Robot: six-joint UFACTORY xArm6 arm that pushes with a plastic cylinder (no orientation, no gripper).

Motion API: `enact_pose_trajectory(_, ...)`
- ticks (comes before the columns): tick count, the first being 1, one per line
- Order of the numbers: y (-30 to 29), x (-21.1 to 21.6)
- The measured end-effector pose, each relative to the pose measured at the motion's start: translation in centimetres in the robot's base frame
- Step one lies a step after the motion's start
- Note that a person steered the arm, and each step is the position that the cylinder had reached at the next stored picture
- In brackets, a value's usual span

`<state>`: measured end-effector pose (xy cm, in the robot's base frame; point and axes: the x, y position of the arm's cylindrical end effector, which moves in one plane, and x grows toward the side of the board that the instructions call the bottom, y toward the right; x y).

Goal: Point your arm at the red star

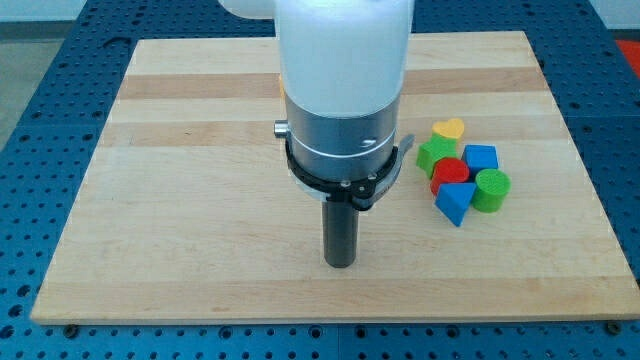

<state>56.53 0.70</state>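
A red block (449, 170) sits in the middle of a tight cluster of blocks at the view's right; its shape is partly hidden by its neighbours. My tip (341, 263) rests on the wooden board (180, 200), well to the left of the cluster and slightly below it, touching no block. The arm's white and grey body hides the board behind it.
Around the red block are a yellow heart (448, 128) above, a green block (434, 154) at upper left, a blue cube (481, 158) at right, a green cylinder (491, 190) at lower right and a blue triangular block (455, 203) below.
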Motion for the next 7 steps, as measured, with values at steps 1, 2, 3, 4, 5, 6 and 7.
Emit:
enact_pose_trajectory(1, 1.3, 0.0)
enact_pose_trajectory(2, 4.1, 0.8)
enact_pose_trajectory(3, 6.5, 1.5)
enact_pose_trajectory(4, 6.5, 1.5)
enact_pose_trajectory(5, 5.1, 1.5)
enact_pose_trajectory(6, 1.3, -0.4)
enact_pose_trajectory(7, -1.2, -0.7)
